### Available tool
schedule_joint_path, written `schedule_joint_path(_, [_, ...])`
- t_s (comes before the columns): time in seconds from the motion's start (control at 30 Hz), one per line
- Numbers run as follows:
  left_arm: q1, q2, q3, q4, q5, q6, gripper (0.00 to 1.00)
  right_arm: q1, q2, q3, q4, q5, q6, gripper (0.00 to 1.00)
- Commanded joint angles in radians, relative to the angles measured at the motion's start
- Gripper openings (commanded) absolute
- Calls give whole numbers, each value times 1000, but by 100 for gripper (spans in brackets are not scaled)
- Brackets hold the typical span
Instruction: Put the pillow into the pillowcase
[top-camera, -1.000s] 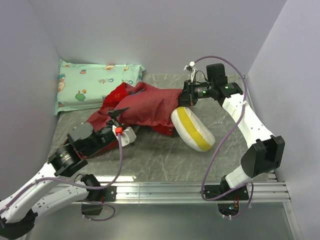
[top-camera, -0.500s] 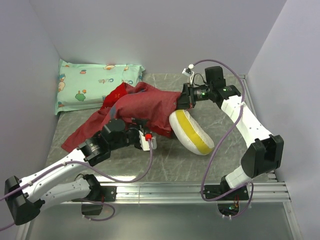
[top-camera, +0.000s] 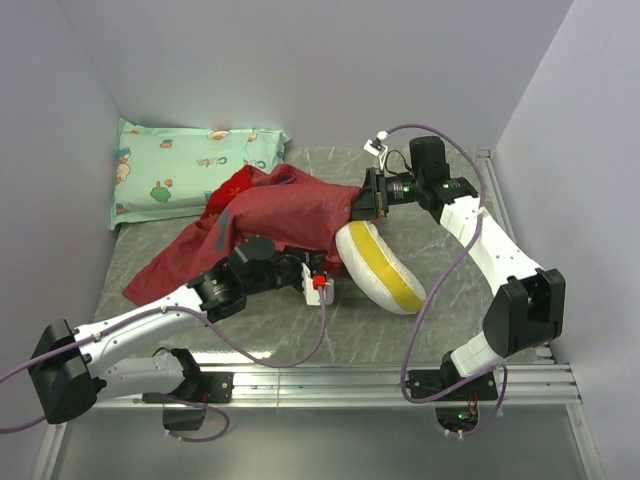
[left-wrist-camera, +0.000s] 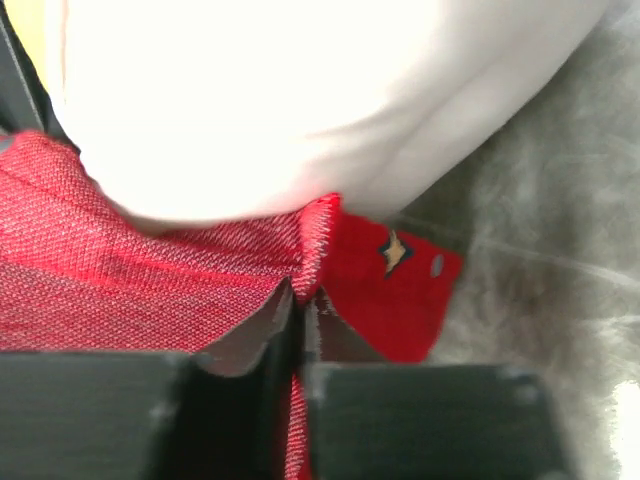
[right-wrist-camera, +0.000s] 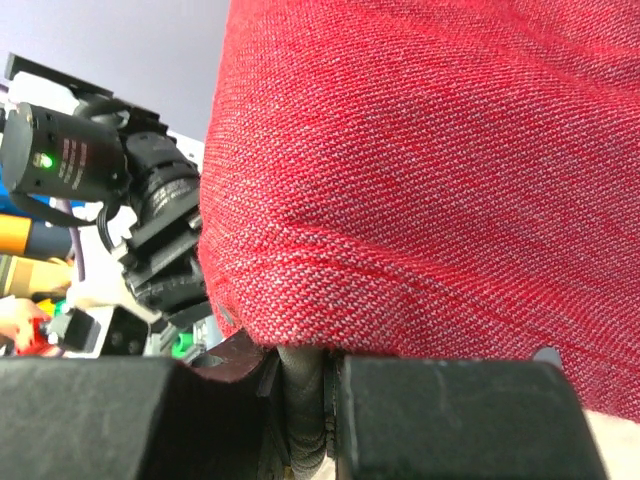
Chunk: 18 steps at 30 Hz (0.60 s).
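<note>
Near the middle of the overhead view, my left claw (top-camera: 329, 268) sat at the lower edge of the pillowcase (top-camera: 285, 212), just beside the pillow (top-camera: 385, 272). Its own camera showed the two dark fingers (left-wrist-camera: 255, 335) drawn nearly together at the bottom centre of the frame, with the red hem of the pillowcase (left-wrist-camera: 150, 290) pinched between them. Above the hem, the pillow (left-wrist-camera: 300, 100) filled the upper part of that frame as a blurred, washed-out white bulge resting on the red cloth. The grey table (left-wrist-camera: 560, 260) showed at the right.

My right claw (top-camera: 356, 208) was up at the right end of the pillowcase, directly above the pillow's upper end. Seen from its wrist, the claw (right-wrist-camera: 305, 390) sat at the bottom of the frame, clamped tight on a fold of the pillowcase (right-wrist-camera: 450, 150), whose coarse red weave covered most of the picture.

Overhead, the pillowcase lay rumpled from the centre toward the left of the frame, dull red side up. The pillow lay right of centre on the table (top-camera: 300, 325), slanting down toward the lower right, its yellow band facing up. Its upper-left end was tucked under the red cloth between my two claws, and the rest lay bare outside the case. A mint-green pillow (top-camera: 190, 170) rested in the upper left against the back wall.
</note>
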Motion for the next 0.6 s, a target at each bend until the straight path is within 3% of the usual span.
schedule_joint_path(0.0, [-21,0,52,42,83,-18,2,3,-80,0,216,-96,110,0])
schedule_joint_path(0.1, [-41,-8,168,-12,172,-146,0,4,-83,-40,299,-47,147,0])
schedule_joint_path(0.23, [-148,27,362,-116,252,-306,0,18,-63,-91,420,31,222,0])
schedule_joint_path(0.27, [-166,56,423,-136,270,-326,0,27,-63,-118,515,69,248,0])
schedule_joint_path(0.47, [-232,156,460,-124,413,-501,0,43,-35,-175,788,194,482,0])
schedule_joint_path(0.57, [-232,202,431,-75,463,-610,0,46,-27,-203,818,251,544,0])
